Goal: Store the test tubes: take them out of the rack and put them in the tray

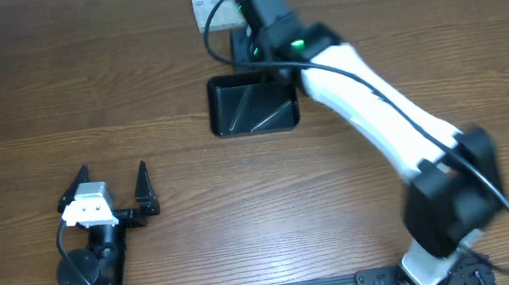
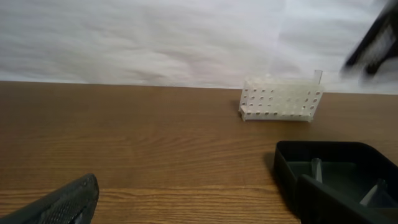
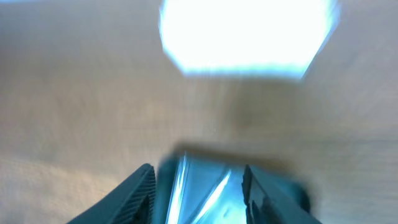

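nearest the bases, the left claw sits well above the brown wood-grain tabletop, its two black fingers spread wide with nothing between them. in its own wrist view one finger is cut off by the frame edge, and the other merges with the dark tray, so its outline is hard to trace.

farther out, near the middle, lies the one shallow black plastic tray. inside it are clear test tubes lying at a slant. two can be made out, and the glare and the tray wall make a firmer count unsure.

the right claw hangs above the far edge of the tray. its fingers are parted, and the pale streaks between them look like the tubes down in the tray. that view is badly smeared, so whether anything is pinched cannot be settled, though nothing reads as held.

just beyond it stands the one white perforated plastic rack, close to the tray but not touching it, with the arm partly covering it from above. a single clear upright tube sticks up at one end of the rack.
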Available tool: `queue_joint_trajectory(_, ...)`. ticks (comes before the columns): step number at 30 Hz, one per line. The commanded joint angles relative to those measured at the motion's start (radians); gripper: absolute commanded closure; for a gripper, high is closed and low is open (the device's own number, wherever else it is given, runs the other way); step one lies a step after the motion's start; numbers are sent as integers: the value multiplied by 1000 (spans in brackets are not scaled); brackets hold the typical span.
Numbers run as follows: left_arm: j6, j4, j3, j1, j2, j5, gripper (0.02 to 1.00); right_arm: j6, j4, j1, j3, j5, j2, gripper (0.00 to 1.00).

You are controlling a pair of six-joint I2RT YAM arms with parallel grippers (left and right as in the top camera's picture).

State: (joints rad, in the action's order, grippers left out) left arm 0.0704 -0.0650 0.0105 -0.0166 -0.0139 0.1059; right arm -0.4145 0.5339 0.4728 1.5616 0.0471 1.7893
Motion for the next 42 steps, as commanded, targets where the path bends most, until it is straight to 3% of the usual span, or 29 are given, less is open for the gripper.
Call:
queue_joint_trajectory(1, -11, -2, -5, -6, 7, 16, 18, 145, -79, -30, 29, 301, -68, 413)
queue_joint_trajectory(4, -11, -2, -5, -6, 7, 16, 23, 229, -175, -43, 29, 381, -16, 297)
queue_joint_trajectory(7, -11, -2, -5, -6, 7, 16, 18, 292, -264, -55, 29, 381, 60, 183)
queue_joint_trajectory(10, -11, -2, -5, -6, 7, 16, 18, 300, -336, -68, 29, 380, 142, 7)
queue_joint_trajectory(27, -11, -2, -5, -6, 7, 16, 18, 296, -523, -126, 29, 290, 365, 9)
queue_joint_trajectory(42, -11, -2, -5, -6, 7, 16, 18, 296, -611, -126, 29, 283, 411, 139)
